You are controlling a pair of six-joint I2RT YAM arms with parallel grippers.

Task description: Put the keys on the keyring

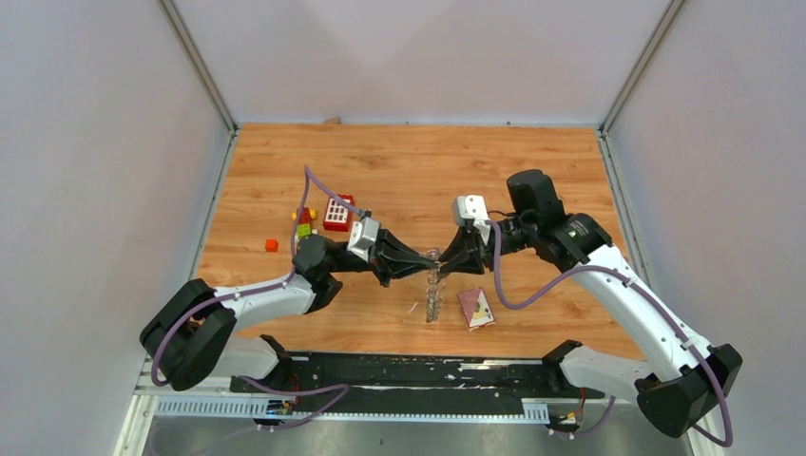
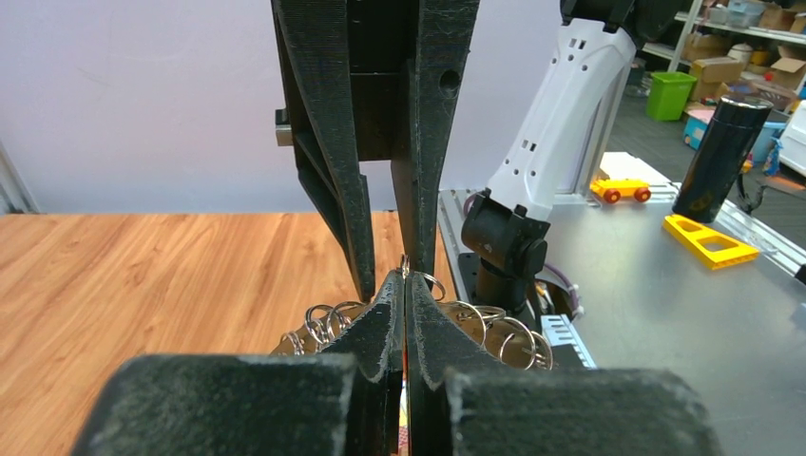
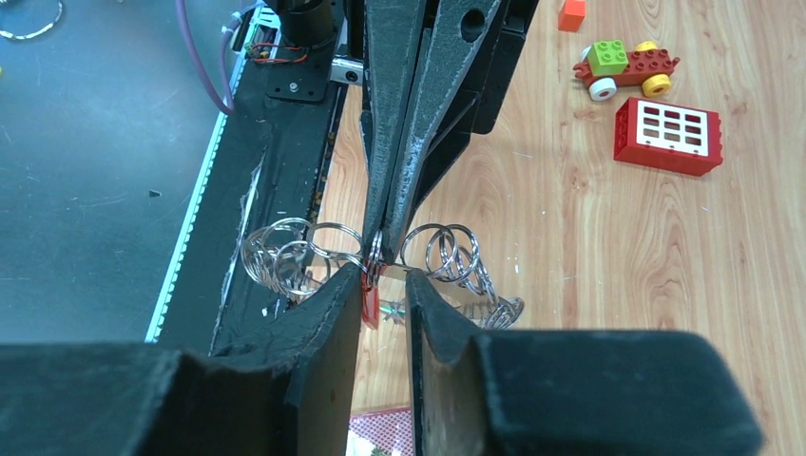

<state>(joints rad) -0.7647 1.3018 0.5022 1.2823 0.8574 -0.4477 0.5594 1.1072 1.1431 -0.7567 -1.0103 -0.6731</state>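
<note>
The left pincer [image 3: 377,237] is closed tight on the keyring [image 3: 451,252], which is held up above the desk [image 1: 409,161] near its front edge, between the two arms. Loops of silvery wire are seen fanning out on both sides of the clamped fingertips. The right pincer [image 3: 385,280] is brought tip to tip against the left one, its jaws parted by a narrow gap. A key with a red tag [image 3: 370,306] is seen in that gap, against one finger only. A maroon card [image 1: 476,308] is seen lying just beside the hanging ring, and a red block [image 3: 668,136] well apart.
</note>
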